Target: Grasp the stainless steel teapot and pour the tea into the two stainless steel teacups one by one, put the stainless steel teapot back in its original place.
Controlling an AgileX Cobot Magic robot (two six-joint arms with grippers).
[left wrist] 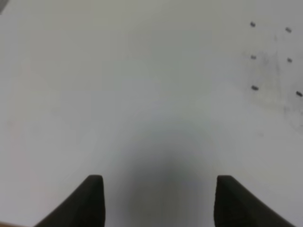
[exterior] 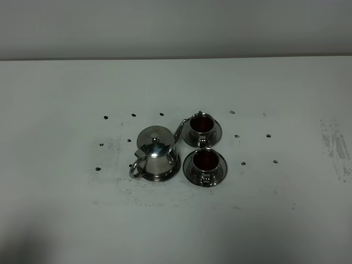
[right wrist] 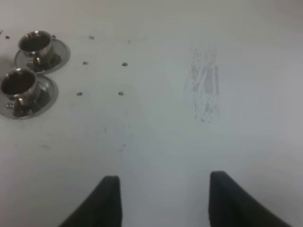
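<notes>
One big white table (exterior: 66, 220) fills the high view, with small dark dots and grey scuff marks on it. No arm shows in that high view. Near the middle stands the stainless steel teapot (exterior: 156, 155), upright with its lid on, sitting on its round steel base (exterior: 175, 167). Its loop handle points to the near left and its thin spout reaches up toward the far cup. Just to the right of the pot are two stainless steel teacups, one behind the other, each on its own little saucer. The far cup (exterior: 201, 126) and the near cup (exterior: 205, 163) both look dark red inside. The left gripper (left wrist: 158, 201) hangs over bare table, well away from the pot, and its two dark fingers stand wide apart with nothing between them. The right gripper (right wrist: 164, 201) also hangs over bare table, looking down at it, with its fingers spread wide and empty. Its camera sees both cups off to one side, well apart from the fingers.
</notes>
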